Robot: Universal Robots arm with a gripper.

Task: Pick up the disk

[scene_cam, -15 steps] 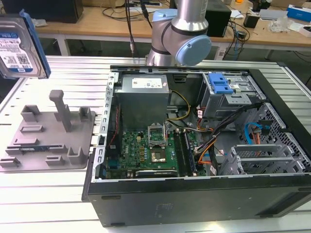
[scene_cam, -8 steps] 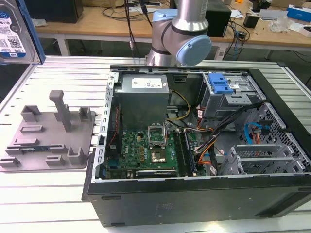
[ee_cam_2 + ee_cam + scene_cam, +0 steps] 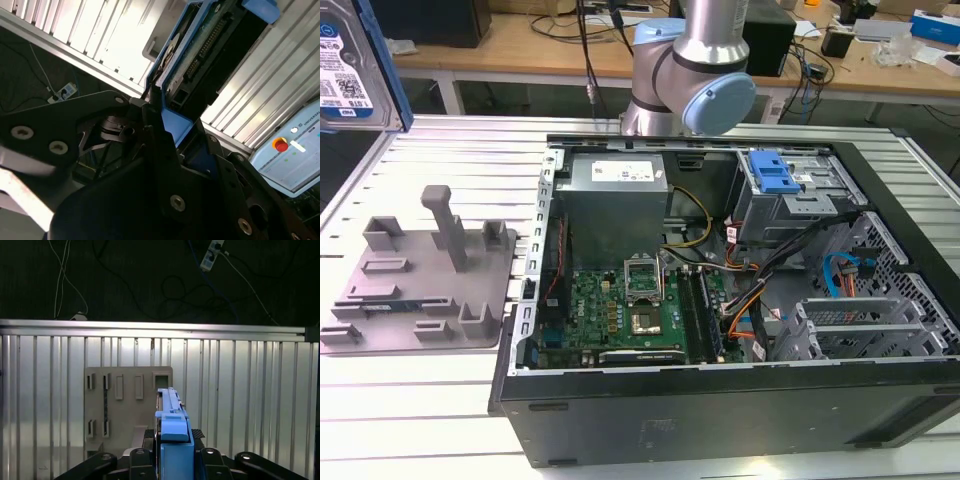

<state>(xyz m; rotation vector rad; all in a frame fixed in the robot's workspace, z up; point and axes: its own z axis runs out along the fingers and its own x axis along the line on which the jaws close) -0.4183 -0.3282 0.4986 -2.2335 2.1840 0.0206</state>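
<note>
Exterior view: the disk is lifted clear at the frame's 10 o'clock corner, above the bench; grey fixture plate below, open computer case towards 3 o'clock.
Second wrist view: the claw is clamped on the disk's blue rail, connector edge facing the camera.
First wrist view: the disk stands edge-on over the fixture plate.
Risk: the grip looks narrow, on plastic; a swing could twist the disk loose, I judge.

Slatted table: computer case, perhaps fixture
</note>
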